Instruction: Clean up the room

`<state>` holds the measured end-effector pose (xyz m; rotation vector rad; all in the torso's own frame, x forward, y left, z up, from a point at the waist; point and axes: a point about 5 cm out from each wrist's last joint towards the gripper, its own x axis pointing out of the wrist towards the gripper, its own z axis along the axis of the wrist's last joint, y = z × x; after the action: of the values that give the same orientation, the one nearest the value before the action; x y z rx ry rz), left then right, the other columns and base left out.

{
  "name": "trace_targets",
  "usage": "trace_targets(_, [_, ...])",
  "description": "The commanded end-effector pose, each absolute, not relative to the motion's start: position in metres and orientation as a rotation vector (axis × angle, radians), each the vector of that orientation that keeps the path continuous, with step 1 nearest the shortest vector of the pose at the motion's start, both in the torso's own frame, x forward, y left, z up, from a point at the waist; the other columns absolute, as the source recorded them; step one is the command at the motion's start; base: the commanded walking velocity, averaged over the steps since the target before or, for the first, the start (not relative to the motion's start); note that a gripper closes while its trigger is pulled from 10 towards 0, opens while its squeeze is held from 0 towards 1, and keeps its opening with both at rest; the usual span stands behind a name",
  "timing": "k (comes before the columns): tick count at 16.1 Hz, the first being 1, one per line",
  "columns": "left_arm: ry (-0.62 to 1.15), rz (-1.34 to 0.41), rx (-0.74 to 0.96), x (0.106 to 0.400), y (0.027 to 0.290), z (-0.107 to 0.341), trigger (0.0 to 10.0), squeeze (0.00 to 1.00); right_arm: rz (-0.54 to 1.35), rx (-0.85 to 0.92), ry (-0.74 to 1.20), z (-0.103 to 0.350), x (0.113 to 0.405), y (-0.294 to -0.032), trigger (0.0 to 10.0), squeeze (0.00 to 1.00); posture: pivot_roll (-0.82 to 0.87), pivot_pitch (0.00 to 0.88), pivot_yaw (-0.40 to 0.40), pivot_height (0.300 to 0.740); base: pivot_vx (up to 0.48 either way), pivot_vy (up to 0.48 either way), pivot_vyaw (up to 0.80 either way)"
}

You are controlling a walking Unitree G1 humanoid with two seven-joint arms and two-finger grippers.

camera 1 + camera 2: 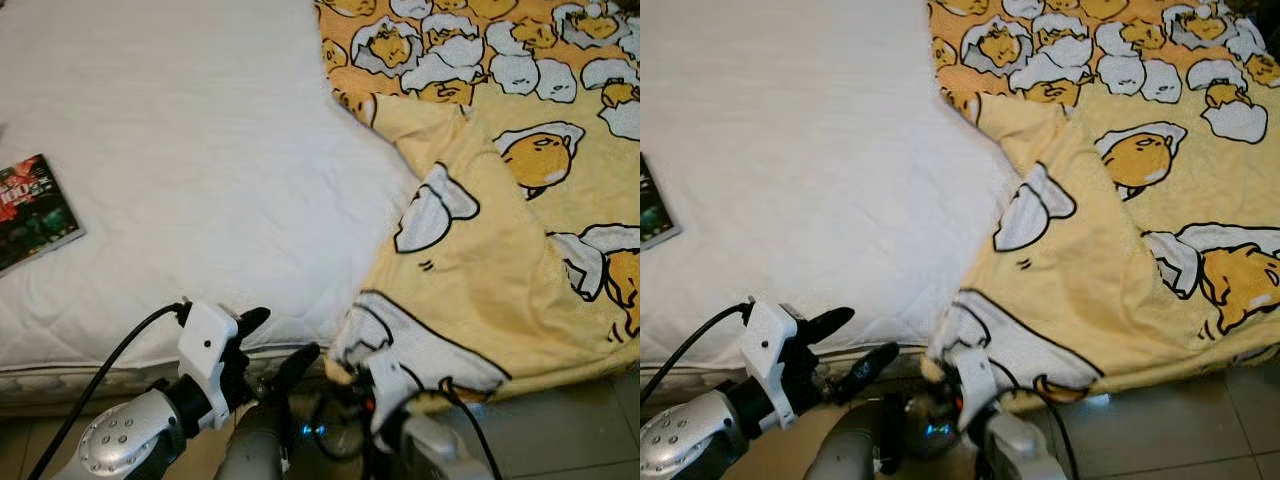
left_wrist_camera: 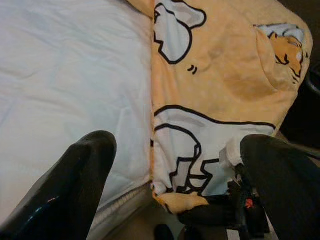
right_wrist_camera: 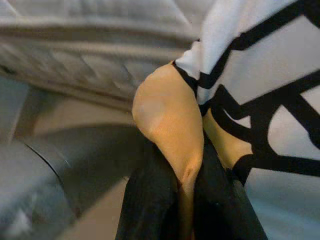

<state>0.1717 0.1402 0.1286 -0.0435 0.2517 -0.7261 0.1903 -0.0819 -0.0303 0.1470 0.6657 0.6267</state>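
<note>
At the far left of the bed, a book with a dark, colourful cover lies flat on the white mattress, its left part cut off by the picture's edge. Lower down, the left end effector hovers at the near edge of the mattress with its two black fingers spread wide apart and nothing between them; a black cable runs back from its white wrist housing. Just to its right, the right end effector is closed tight on the near corner of the yellow blanket, a fold of the orange-yellow cloth pinched between its two fingers, as the right wrist view shows close up. From the head views, that end effector is mostly hidden beneath the hanging blanket corner, so little beyond its white housing and cable can be made out. The blanket, printed with white and yellow egg cartoon figures outlined in black, covers the right part of the bed and droops over the near edge toward the tiled floor; its far and right sides run out of the picture.
</note>
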Motion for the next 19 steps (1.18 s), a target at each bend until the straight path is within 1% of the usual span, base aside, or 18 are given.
trace_targets(1, [0.264, -0.749, -0.017, 0.166, 0.139, 0.125, 10.0, 0.0, 0.623, 0.138, 0.709, -0.041, 0.179, -0.086, 0.0, 0.0, 0.27, 0.275, 0.011, 0.732, 0.0, 0.0, 0.0])
trace_targets(3, [0.272, -0.755, -0.008, 0.164, 0.14, 0.124, 10.0, 0.0, 0.632, 0.093, 0.751, -0.054, 0.169, -0.095, 0.0, 0.0, 0.27, 0.275, 0.014, 0.732, 0.0, 0.0, 0.0])
trace_targets(5, [0.271, -0.754, -0.007, 0.164, 0.141, 0.124, 10.0, 0.0, 0.685, 0.061, 0.78, -0.063, 0.157, -0.1, 0.0, 0.0, 0.27, 0.273, 0.014, 0.732, 0.0, 0.0, 0.0])
trace_targets(7, [0.27, -0.755, -0.002, 0.163, 0.141, 0.123, 10.0, 0.0, 0.746, 0.027, 0.84, -0.075, 0.136, -0.11, 0.0, 0.0, 0.27, 0.271, 0.014, 0.732, 0.0, 0.0, 0.0])
trace_targets(8, [0.271, -0.753, -0.003, 0.163, 0.142, 0.123, 10.0, 0.0, 0.752, 0.012, 0.862, -0.079, 0.13, -0.115, 0.0, 0.0, 0.27, 0.27, 0.012, 0.732, 0.0, 0.0, 0.0])
trace_targets(10, [0.273, -0.75, -0.002, 0.163, 0.142, 0.123, 10.0, 0.0, 0.751, -0.01, 0.882, -0.083, 0.125, -0.12, 0.0, 0.0, 0.27, 0.266, 0.011, 0.732, 0.0, 0.0, 0.0])
trace_targets(12, [0.273, -0.749, 0.002, 0.164, 0.142, 0.122, 10.0, 0.0, 0.733, -0.078, 0.9, -0.088, 0.122, -0.129, 0.0, 0.0, 0.27, 0.259, 0.01, 0.732, 0.0, 0.0, 0.0])
trace_targets(13, [0.269, -0.744, 0.011, 0.165, 0.142, 0.122, 10.0, 0.0, 0.707, -0.095, 0.899, -0.089, 0.124, -0.132, 7.6, 0.0, 0.27, 0.258, 0.009, 0.732, 0.0, 0.0, 0.0])
trace_targets(14, [0.264, -0.736, 0.022, 0.166, 0.143, 0.122, 10.0, 0.0, 0.684, -0.092, 0.894, -0.09, 0.126, -0.133, 10.0, 0.0, 0.27, 0.255, 0.008, 0.732, 0.0, 0.0, 0.0])
trace_targets(15, [0.251, -0.723, 0.051, 0.167, 0.143, 0.122, 10.0, 0.0, 0.615, -0.07, 0.854, -0.087, 0.138, -0.134, 10.0, 0.0, 0.27, 0.253, 0.006, 0.732, 0.0, 0.0, 0.0])
trace_targets(17, [0.254, -0.698, 0.07, 0.17, 0.143, 0.12, 10.0, 0.0, 0.531, -0.003, 0.828, -0.083, 0.151, -0.135, 10.0, 0.0, 0.26, 0.249, 0.004, 0.732, 0.0, 0.0, 0.0])
trace_targets(19, [0.266, -0.674, 0.056, 0.174, 0.144, 0.118, 10.0, 0.0, 0.469, 0.047, 0.795, -0.078, 0.164, -0.135, 10.0, 0.0, 0.26, 0.25, 0.003, 0.732, 0.0, 0.0, 0.0])
